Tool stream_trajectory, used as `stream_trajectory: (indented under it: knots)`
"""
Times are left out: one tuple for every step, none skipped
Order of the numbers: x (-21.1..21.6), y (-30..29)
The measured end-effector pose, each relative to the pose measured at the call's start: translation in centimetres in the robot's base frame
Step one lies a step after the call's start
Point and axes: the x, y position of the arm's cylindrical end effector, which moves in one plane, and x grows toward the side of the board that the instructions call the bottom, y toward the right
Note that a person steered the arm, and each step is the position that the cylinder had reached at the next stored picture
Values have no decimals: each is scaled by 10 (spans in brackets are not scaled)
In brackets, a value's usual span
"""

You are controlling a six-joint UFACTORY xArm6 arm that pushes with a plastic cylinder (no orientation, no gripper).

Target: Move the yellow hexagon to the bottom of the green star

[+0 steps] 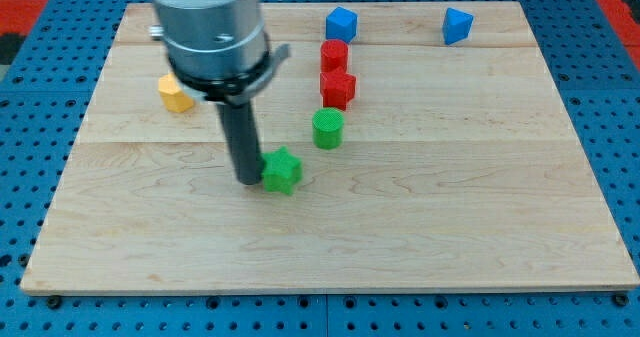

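The yellow hexagon (pixel 175 93) lies on the wooden board near its left side, toward the view's top. The green star (pixel 282 170) lies near the board's middle. My tip (pixel 247 181) rests on the board right at the star's left side, touching or nearly touching it. The tip is well below and to the right of the yellow hexagon. The arm's grey body hides part of the board above the rod.
A green cylinder (pixel 327 128) stands just up and right of the star. Above it are a red star-like block (pixel 337 88) and a red cylinder (pixel 334 55). Two blue blocks (pixel 341 23) (pixel 457 25) sit near the top edge of the board (pixel 450 217).
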Motion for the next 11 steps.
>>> stream_trajectory:
  knots:
    - [-1, 17]
    - [-2, -5]
    - [-7, -34]
    - [-46, -19]
    - [-110, 12]
    - [-148, -21]
    - [-163, -80]
    - [-170, -112]
    - [-136, -145]
    - [-73, -134]
    - [-115, -130]
